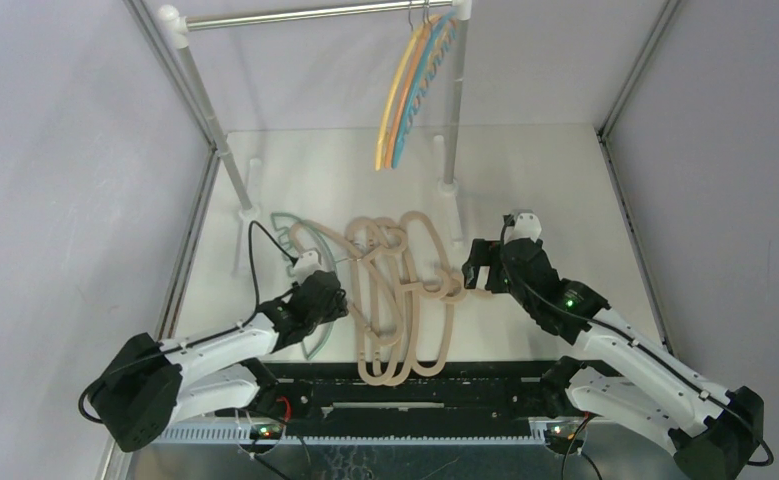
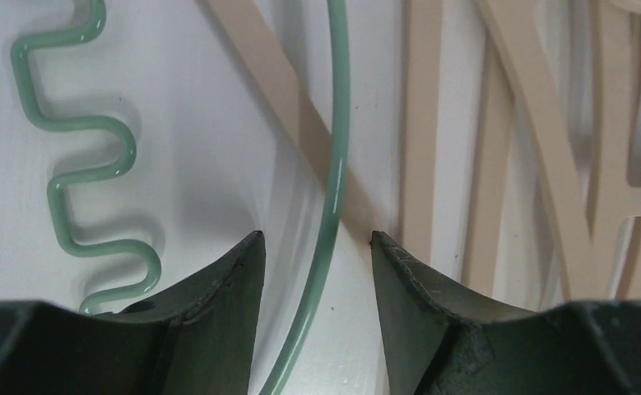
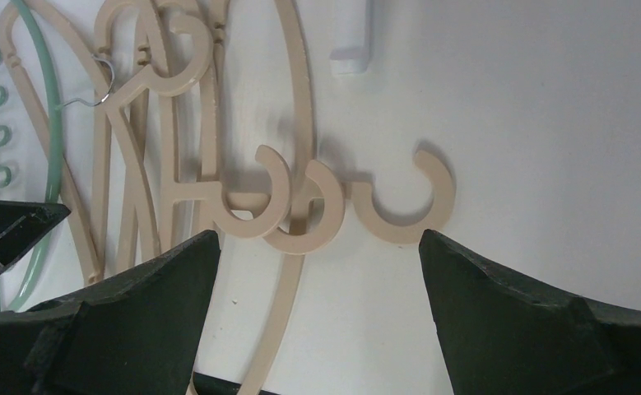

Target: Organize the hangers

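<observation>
Several beige hangers point(image 1: 405, 300) lie piled on the white table. A green hanger point(image 1: 287, 220) lies to their left. Yellow point(image 1: 395, 100), orange point(image 1: 408, 95) and blue point(image 1: 431, 78) hangers hang at the right end of the rail point(image 1: 305, 14). My left gripper point(image 1: 327, 298) is open, low over the table. In the left wrist view its fingers point(image 2: 317, 239) straddle the green hanger's curved bar point(image 2: 339, 123) without closing on it. My right gripper point(image 1: 475, 270) is open wide and empty point(image 3: 318, 239), just short of three beige hooks point(image 3: 399, 206).
The rail's white posts stand on feet on the table, one foot point(image 3: 350, 41) just beyond the beige hooks. The green hanger's wavy bar point(image 2: 95, 164) lies left of the left fingers. Grey walls close in both sides. The arms' bases sit along the near edge.
</observation>
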`<state>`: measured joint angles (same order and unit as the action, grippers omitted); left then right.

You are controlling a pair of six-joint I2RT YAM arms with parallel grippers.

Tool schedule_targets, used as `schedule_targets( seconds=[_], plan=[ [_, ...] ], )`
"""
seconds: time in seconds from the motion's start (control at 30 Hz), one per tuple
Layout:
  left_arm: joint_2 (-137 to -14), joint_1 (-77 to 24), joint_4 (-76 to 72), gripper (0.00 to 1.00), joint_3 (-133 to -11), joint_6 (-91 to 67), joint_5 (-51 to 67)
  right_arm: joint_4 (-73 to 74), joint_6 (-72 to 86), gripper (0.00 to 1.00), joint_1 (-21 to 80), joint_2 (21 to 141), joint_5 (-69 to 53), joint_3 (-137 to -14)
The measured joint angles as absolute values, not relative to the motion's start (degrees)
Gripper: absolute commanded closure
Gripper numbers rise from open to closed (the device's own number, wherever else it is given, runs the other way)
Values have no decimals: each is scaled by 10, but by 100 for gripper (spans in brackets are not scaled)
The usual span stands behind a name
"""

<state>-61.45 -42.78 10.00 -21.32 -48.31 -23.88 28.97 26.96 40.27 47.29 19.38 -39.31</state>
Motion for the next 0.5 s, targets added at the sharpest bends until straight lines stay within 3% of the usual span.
schedule_targets(
  seconds=[0.13, 0.2, 0.3, 0.5],
  plan=[
    [-619, -430, 89, 46, -202, -496, -244, 289, 270, 0, 403, 473, 194, -388],
    [-619, -431, 80, 53, -198, -501, -248, 290, 269, 0, 403, 473, 196, -385],
    [-619, -433, 69, 73, -191, -508, -251, 289, 270, 0, 403, 473, 196, -385],
    [-620, -435, 39, 85, -179, -518, -252, 289, 270, 0, 403, 476, 196, -385]
  ],
)
